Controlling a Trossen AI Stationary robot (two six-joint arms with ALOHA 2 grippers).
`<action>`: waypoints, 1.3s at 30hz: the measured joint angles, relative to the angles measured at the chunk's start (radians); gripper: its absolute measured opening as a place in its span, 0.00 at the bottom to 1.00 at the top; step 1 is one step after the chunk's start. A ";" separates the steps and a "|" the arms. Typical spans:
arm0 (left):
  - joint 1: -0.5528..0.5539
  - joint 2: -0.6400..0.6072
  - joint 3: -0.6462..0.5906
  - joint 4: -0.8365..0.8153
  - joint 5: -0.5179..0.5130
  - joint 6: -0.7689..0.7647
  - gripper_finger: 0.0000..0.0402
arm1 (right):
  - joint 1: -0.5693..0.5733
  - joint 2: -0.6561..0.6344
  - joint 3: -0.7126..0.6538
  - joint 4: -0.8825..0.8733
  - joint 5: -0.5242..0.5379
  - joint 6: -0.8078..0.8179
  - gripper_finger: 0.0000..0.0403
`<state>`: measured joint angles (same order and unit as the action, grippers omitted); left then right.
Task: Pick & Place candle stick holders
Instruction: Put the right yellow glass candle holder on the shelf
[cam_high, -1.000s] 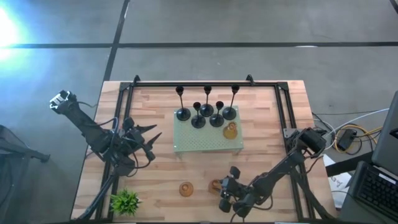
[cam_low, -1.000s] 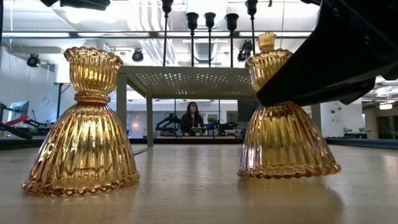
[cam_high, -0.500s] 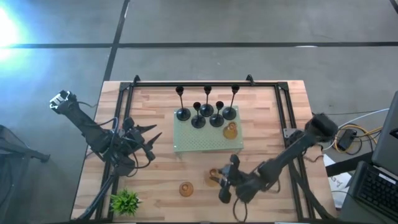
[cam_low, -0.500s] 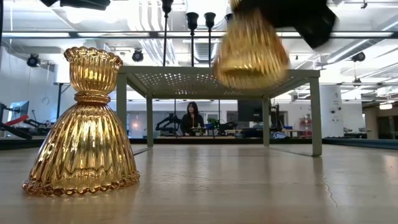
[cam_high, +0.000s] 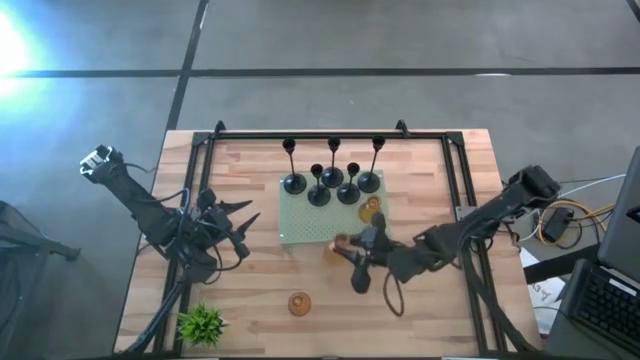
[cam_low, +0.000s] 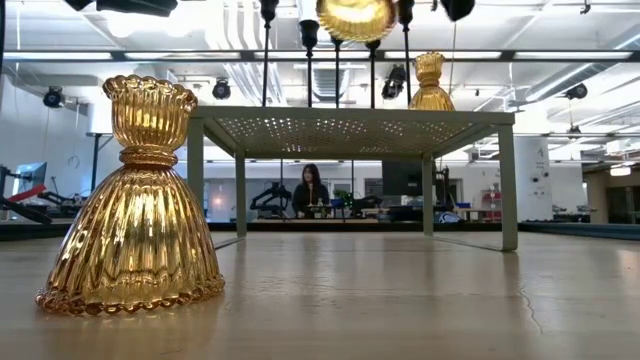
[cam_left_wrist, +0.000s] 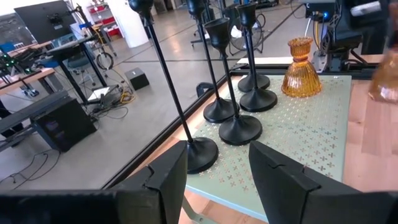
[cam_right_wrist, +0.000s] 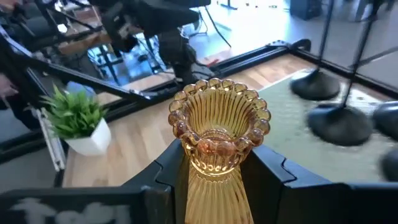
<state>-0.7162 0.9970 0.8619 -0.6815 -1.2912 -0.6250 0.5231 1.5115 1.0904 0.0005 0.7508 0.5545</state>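
The right tool (cam_high: 345, 250) holds an amber holder (cam_high: 336, 245) at the green platform's (cam_high: 300, 228) front edge.

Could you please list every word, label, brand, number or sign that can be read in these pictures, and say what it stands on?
None can be read: the ribbed amber glass candle holders, the black metal candle stick holders and the pale green perforated platform show no lettering.

A robotics lab: ceiling ducts (cam_low: 240, 30), workbenches (cam_left_wrist: 37, 65), monitor (cam_left_wrist: 40, 18), floor cables (cam_left_wrist: 112, 93).
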 joint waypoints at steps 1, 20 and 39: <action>0.000 0.000 0.000 0.000 0.000 0.000 0.44 | -0.010 0.012 0.000 0.020 -0.002 0.006 0.26; 0.000 0.000 0.000 0.000 0.000 0.000 0.44 | -0.086 0.255 0.296 -0.376 0.203 0.101 0.26; 0.000 0.000 0.000 0.000 0.000 0.000 0.44 | -0.124 0.296 0.327 -0.551 0.229 0.207 0.26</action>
<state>-0.7166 0.9972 0.8619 -0.6811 -1.2911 -0.6247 0.3990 1.8080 1.4172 -0.5501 0.9800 0.7619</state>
